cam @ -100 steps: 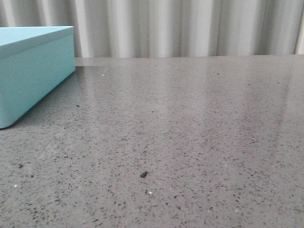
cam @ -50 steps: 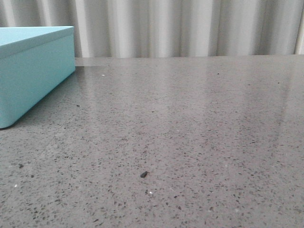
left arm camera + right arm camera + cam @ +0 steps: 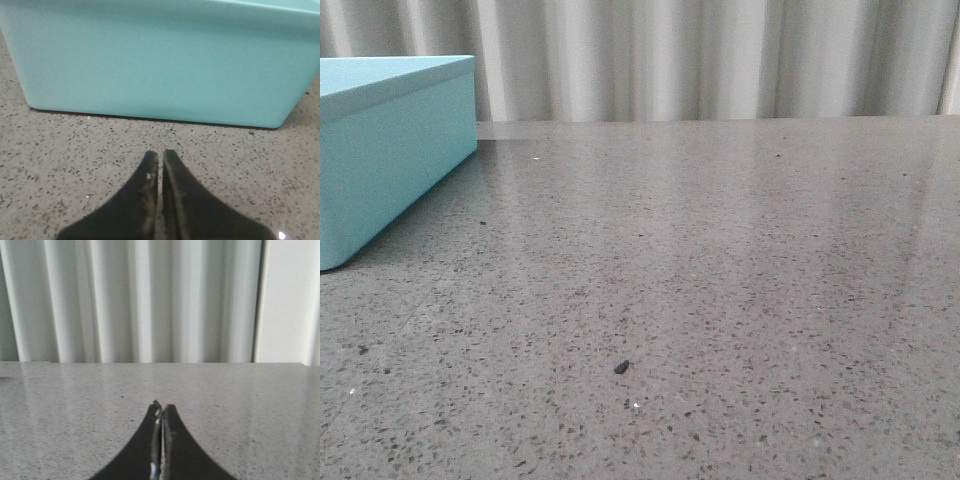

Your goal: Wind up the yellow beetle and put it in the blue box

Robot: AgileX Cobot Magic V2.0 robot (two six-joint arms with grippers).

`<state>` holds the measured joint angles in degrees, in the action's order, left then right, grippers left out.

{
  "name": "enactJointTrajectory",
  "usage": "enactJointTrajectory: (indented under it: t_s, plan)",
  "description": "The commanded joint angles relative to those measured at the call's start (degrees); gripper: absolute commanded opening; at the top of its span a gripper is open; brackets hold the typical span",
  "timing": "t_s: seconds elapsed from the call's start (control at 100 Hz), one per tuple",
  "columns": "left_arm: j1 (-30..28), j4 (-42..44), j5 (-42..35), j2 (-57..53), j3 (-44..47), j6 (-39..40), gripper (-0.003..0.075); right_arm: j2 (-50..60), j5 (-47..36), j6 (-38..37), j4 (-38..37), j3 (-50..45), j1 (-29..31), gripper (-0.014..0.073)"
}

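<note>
Grippers sit nearest, both low over the speckled grey table (image 3: 720,260). The left gripper (image 3: 160,156) has its dark fingers pressed together, pinching nothing, with its tips pointing at the long plain side of the blue box (image 3: 160,65), near it but not touching. The right gripper (image 3: 161,407) is likewise closed on nothing, facing bare tabletop and a pleated pale curtain (image 3: 135,300) beyond the far edge. In the front view the box stands at the table's left; its inside cannot be seen from any view. The yellow beetle appears in no view. A small dark speck (image 3: 621,367) lies on the near table.
</note>
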<state>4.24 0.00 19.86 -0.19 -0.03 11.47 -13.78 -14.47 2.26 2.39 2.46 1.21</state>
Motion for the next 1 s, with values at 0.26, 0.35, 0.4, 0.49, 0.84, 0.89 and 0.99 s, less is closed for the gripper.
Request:
enactJointTrajectory:
  t_s: [0.26, 0.35, 0.4, 0.49, 0.84, 0.89, 0.99]
  plan:
    - [-0.1, -0.7, -1.7, -1.8, 1.4, 0.4, -0.0021, 3.8, 6.3, 0.0, -0.2, -4.2, 4.2, -0.0061]
    - [-0.1, -0.7, -1.7, -1.8, 1.4, 0.4, -0.0021, 8.0, 14.5, 0.0, -0.2, -4.2, 5.6, -0.0061]
    - [-0.1, -0.7, -1.7, -1.8, 1.4, 0.4, -0.0021, 10.9, 18.4, 0.0, -0.2, -4.2, 6.4, -0.0061]
    - [-0.1, -0.7, -1.7, -1.8, 1.4, 0.4, -0.0021, 16.0, 24.3, 0.0, -0.2, -4.2, 7.8, -0.0061]
    - [-0.1, -0.7, -1.7, -1.8, 1.4, 0.4, -0.0021, 15.5, 32.1, 0.0, -0.2, -4.2, 9.0, -0.0061]
    - [-0.1, -0.7, -1.7, -1.8, 1.4, 0.4, -0.0021, 15.5, 32.1, 0.0, -0.2, -4.2, 9.0, -0.0061]
    - [-0.1, -0.7, -1.7, -1.8, 1.4, 0.4, -0.0021, 15.5, 32.1, 0.0, -0.2, -4.2, 9.0, -0.0061]
